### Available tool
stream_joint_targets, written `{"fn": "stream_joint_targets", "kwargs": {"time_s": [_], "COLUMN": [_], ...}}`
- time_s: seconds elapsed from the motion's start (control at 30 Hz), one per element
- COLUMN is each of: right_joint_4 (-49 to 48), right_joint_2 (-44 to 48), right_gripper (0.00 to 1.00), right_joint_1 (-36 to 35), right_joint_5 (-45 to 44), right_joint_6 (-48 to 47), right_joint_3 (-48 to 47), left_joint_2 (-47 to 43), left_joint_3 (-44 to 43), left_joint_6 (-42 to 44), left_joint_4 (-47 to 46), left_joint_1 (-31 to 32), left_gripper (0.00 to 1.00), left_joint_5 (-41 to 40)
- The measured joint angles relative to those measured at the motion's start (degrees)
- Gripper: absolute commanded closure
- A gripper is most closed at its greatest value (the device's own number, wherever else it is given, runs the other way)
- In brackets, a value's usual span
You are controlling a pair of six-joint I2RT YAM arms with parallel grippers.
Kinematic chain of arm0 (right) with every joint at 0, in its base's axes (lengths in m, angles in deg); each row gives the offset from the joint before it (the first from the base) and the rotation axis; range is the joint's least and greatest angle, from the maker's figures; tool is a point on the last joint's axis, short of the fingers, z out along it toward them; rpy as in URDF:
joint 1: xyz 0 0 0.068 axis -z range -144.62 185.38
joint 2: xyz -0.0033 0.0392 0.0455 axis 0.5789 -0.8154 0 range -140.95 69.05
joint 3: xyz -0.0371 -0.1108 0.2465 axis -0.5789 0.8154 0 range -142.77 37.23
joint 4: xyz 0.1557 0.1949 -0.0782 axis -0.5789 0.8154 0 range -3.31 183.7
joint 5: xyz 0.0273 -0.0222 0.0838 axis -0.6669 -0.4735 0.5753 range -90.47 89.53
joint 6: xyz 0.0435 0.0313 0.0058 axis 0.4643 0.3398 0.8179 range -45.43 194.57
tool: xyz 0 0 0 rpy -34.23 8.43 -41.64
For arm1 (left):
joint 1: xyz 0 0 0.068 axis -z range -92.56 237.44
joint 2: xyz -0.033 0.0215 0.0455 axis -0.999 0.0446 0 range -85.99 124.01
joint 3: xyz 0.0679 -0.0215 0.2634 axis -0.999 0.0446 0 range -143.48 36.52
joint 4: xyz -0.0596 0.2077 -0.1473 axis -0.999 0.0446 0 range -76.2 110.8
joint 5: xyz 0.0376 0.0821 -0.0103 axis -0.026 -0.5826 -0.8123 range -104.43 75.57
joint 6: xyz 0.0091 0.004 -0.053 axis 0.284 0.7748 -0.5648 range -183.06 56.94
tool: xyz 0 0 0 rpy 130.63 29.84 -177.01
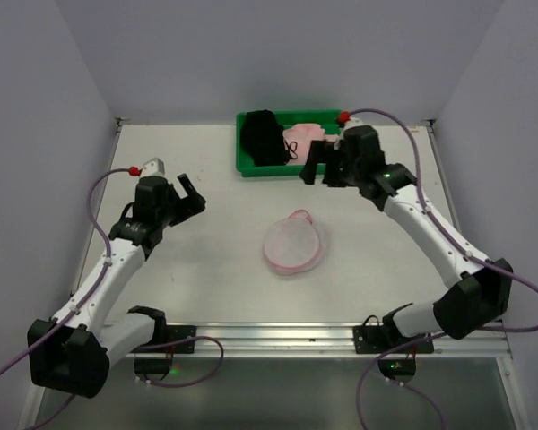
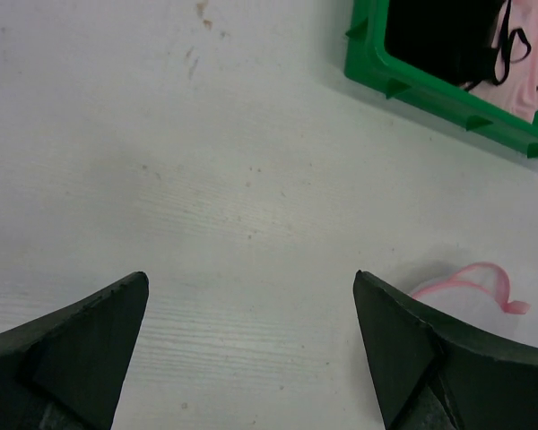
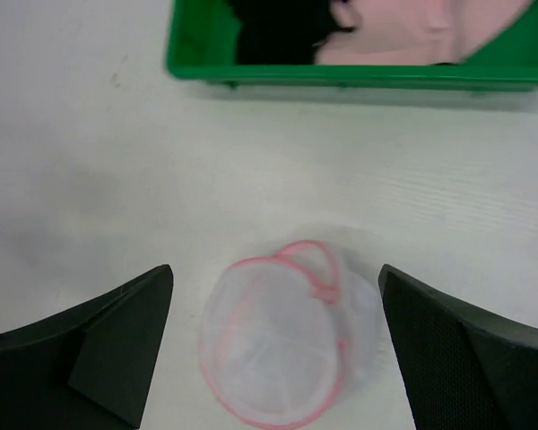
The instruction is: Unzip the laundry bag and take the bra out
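The laundry bag point(image 1: 293, 245) is a round white mesh pouch with a pink rim and a pink loop, lying on the white table's middle. It shows in the right wrist view point(image 3: 282, 345) between the fingers and partly in the left wrist view point(image 2: 471, 285). No bra shows inside it. My right gripper point(image 1: 322, 167) is open and empty, held above the table beside the green tray's front edge. My left gripper point(image 1: 190, 191) is open and empty, left of the bag and apart from it.
A green tray point(image 1: 251, 166) at the back of the table holds a black garment point(image 1: 263, 136) and a pink garment point(image 1: 302, 140). The tray also shows in the right wrist view point(image 3: 341, 72) and the left wrist view point(image 2: 430, 98). White walls stand round the table.
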Motion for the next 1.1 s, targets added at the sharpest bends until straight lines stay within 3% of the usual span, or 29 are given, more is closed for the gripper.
{"fn": "stream_joint_targets", "kwargs": {"time_s": [0.17,0.3,0.6,0.77,1.1], "right_joint_4": [0.68,2.08,1.51,1.46,-0.15], "right_joint_2": [13.22,26.77,52.81,58.66,69.61], "right_gripper": [0.01,0.01,0.01,0.01,0.01], "right_joint_1": [18.36,25.99,26.36,24.83,23.23], "right_joint_5": [-3.06,-7.45,-14.73,-13.84,-12.02], "right_joint_6": [0.04,-0.13,-1.73,-4.9,-11.15], "right_joint_3": [7.76,10.47,11.15,11.3,14.34], "left_joint_2": [-2.19,-4.85,-13.27,-18.43,-27.69], "left_joint_3": [-2.54,-6.1,-20.28,-25.83,-26.99], "left_joint_6": [3.26,6.12,11.02,13.9,17.99], "left_joint_4": [2.6,5.79,14.23,17.18,21.7], "left_joint_1": [-11.28,-18.71,-21.14,-17.64,-10.27], "left_gripper": [0.0,0.0,0.0,0.0,0.0], "left_joint_5": [4.15,7.04,6.88,2.38,-8.17]}}
